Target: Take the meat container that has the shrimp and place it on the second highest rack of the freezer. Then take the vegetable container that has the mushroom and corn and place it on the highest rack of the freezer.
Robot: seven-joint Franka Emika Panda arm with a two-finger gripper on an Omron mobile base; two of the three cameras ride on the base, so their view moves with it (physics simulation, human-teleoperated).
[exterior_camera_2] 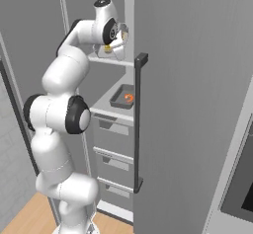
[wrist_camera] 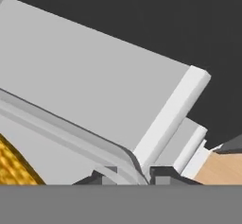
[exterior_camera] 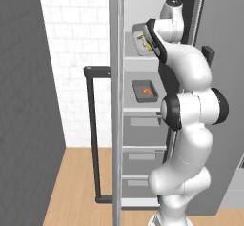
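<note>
Left base view showed the freezer (exterior_camera: 143, 63) open at centre frame, its door (exterior_camera: 114, 125) edge-on. The arm (exterior_camera: 190, 115) rose from the lower right to the top shelf. There the veg container (exterior_camera: 141, 40) sat tilted in the upper centre, corn (wrist_camera: 12, 164) at lower left of the hand view. The gripper (wrist_camera: 127, 176) was pinched on its rim. The shrimp tray (exterior_camera: 145, 91) lay flat on the shelf below, mid-frame.

Two containers (exterior_camera: 145, 91) (exterior_camera: 141, 39); three drawers (exterior_camera: 143, 125), maybe more.
</note>
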